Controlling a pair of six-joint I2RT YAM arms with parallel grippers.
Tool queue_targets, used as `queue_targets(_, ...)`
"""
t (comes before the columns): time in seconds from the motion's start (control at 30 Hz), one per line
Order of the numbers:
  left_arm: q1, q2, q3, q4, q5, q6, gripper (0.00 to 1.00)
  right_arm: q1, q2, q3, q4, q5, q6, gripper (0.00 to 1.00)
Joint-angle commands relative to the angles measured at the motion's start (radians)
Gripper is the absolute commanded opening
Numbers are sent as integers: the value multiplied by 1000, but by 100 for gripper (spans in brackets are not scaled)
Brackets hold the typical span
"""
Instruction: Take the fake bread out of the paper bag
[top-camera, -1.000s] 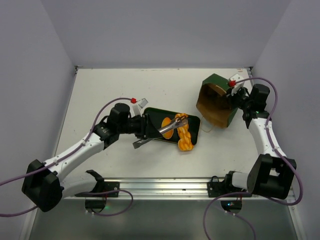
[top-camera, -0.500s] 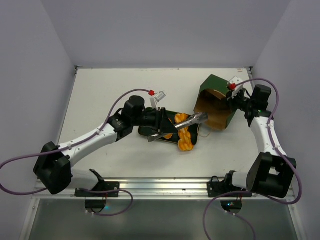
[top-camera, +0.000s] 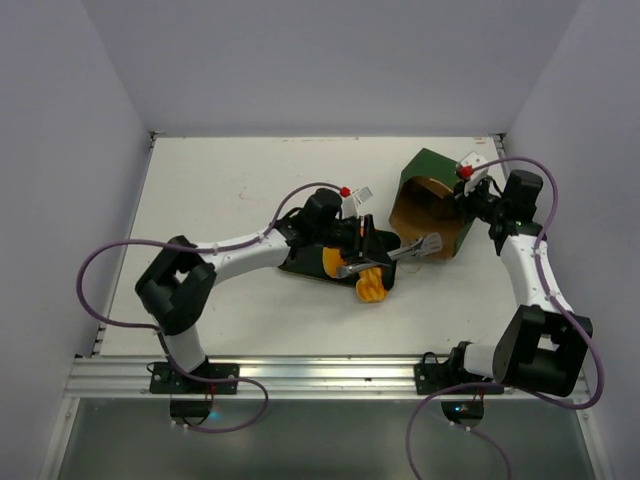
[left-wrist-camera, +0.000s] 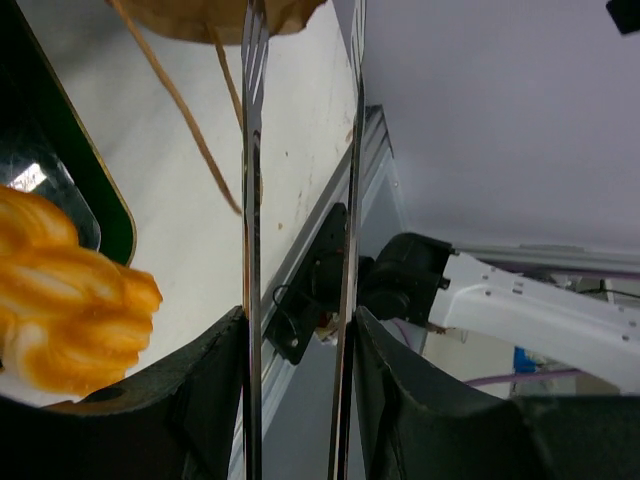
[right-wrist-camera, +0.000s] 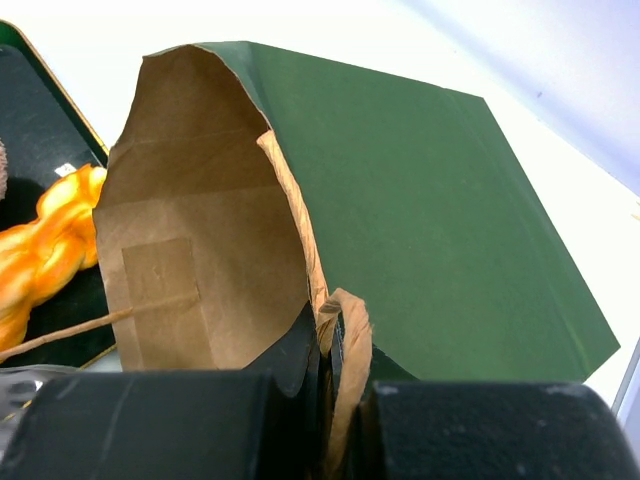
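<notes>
The dark green paper bag (top-camera: 432, 205) lies tilted with its kraft mouth facing left. My right gripper (top-camera: 468, 192) is shut on its rim and string handle (right-wrist-camera: 335, 320); no bread shows inside the bag (right-wrist-camera: 400, 170). An orange braided loaf (top-camera: 372, 285) and an orange roll (top-camera: 332, 262) lie on the black tray (top-camera: 305, 268). My left gripper (top-camera: 410, 252) holds long metal tongs (left-wrist-camera: 252, 200). It is closed on them, and reaches past the tray to just in front of the bag's mouth. The loaf (left-wrist-camera: 60, 300) shows to its left, the bag's edge (left-wrist-camera: 200, 15) above.
The tray's green rim (left-wrist-camera: 70, 130) and the bag's loose string handle (left-wrist-camera: 180, 100) lie beside the tongs. The metal rail (top-camera: 320, 368) runs along the table's near edge. Grey walls enclose the table on three sides.
My left arm has swung right, carrying the held tongs from over the tray to the bag's mouth. The right gripper and bag have barely moved.
</notes>
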Motion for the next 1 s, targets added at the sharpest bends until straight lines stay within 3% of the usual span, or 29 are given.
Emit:
queue_targets(0.0,2,73,106,103,-18,-93,48,4,-27,-22,78,25,24,1)
queue_targets(0.33,13,261,238,189,-67,-332,48,33,-64,-83,182,142,34,1)
queue_targets(0.97,41,474,447,177,-139,-457,50,93,-87,-123,224,195,1,2)
